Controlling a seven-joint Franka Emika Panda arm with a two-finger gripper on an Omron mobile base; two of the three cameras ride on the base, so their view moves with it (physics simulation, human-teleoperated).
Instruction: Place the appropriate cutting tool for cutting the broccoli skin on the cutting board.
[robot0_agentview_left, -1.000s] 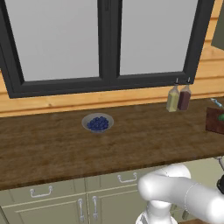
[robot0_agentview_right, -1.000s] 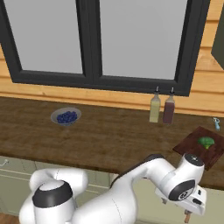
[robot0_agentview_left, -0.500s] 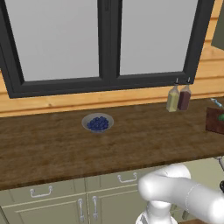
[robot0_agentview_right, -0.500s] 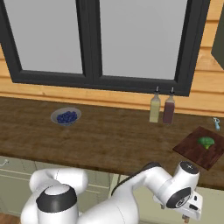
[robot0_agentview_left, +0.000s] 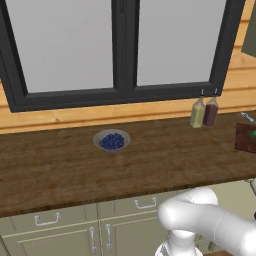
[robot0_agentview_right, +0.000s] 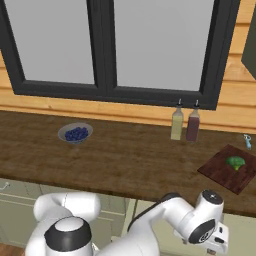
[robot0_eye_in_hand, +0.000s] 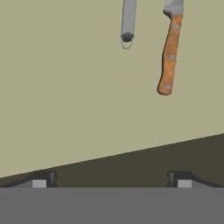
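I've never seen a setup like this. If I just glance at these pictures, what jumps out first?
Probably the big dark-framed window above the long wooden countertop, where a bowl of blue berries sits alone toward the left and two bottles stand by the wall. At the right end, a bright green broccoli lies on a dark reddish cutting board. In the hand view, a wooden-handled knife lies on a pale surface ahead of the open gripper.

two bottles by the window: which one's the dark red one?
The dark red bottle is the right one of the pair, nearer the cutting board; the yellowish bottle stands just left of it.
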